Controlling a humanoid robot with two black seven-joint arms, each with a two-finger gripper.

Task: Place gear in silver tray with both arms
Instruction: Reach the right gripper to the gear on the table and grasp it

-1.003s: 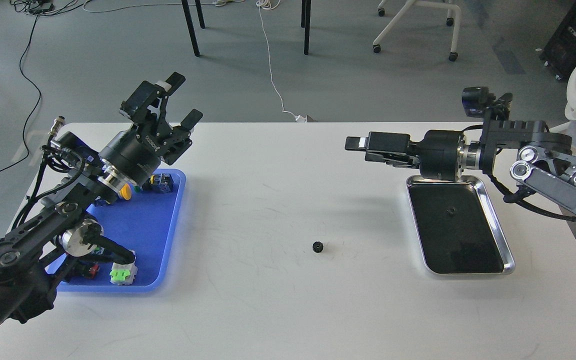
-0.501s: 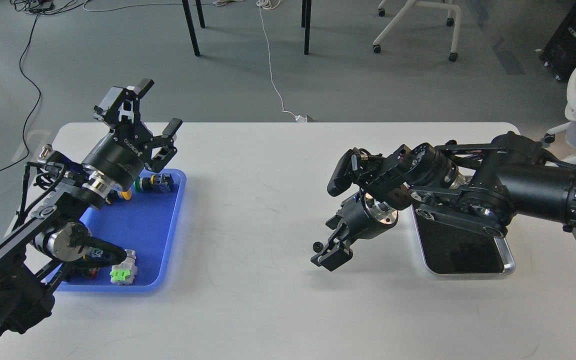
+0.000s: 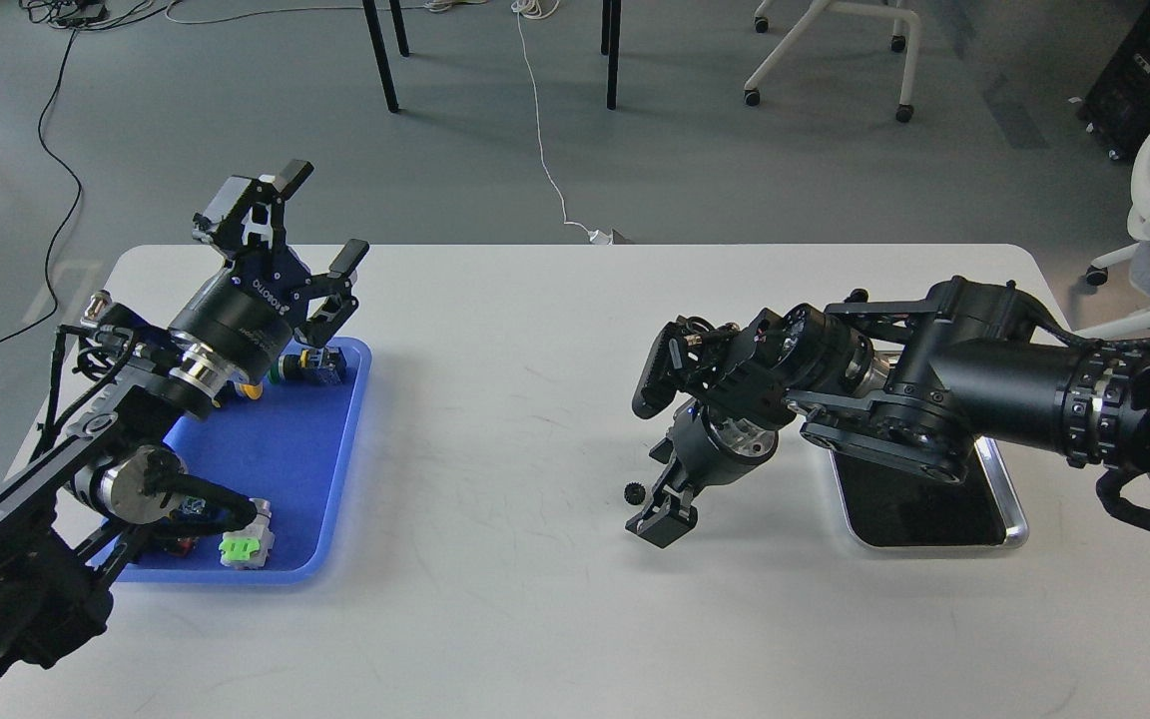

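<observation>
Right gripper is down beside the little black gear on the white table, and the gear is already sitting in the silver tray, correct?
Not quite. The head view shows the gear lying on the white table, left of the silver tray, not in it. The right gripper is indeed down beside the gear, just to its right.

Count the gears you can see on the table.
1: a small black gear lies on the white table, just left of the right gripper. The right arm covers much of the silver tray, so another may be hidden.
</observation>
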